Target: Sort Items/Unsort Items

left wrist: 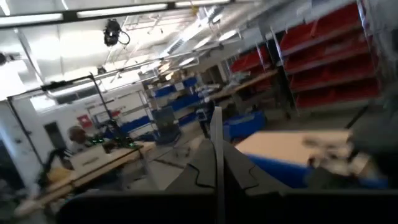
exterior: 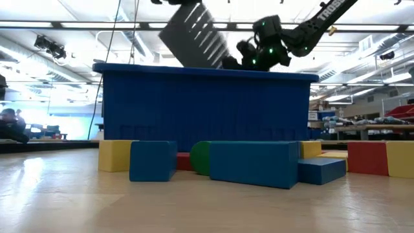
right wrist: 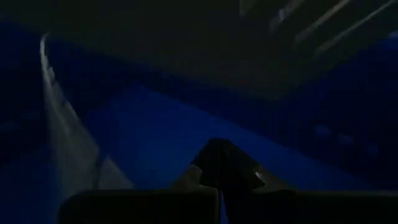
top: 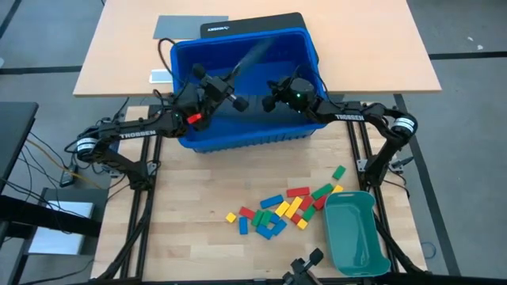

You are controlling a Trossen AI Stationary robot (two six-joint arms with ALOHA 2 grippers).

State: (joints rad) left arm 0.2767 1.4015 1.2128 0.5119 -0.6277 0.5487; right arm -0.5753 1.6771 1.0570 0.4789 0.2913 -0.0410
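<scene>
Blocks (top: 281, 210) loose on surface (top: 198, 245): light, rigid, smooth; pinch across narrow sides. Left tool (top: 235, 101) grasps divider sheet (top: 255, 54); right tool (top: 268, 103) clenched, empty.

Warehouse-like workshop: red storage shelving (left wrist: 323, 56), ceiling strip lights (exterior: 58, 24).

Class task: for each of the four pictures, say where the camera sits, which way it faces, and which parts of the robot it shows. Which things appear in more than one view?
High view: overhead, looking down; both arms reach over the deep blue plastic bin.
Low view: table height, facing the bin across the small coloured toy blocks; the right gripper shows above.
Left wrist view: looks past the shut left gripper into the room.
Right wrist view: looks into the bin.
Shared: bin, blocks, grey slotted sheet.
</scene>
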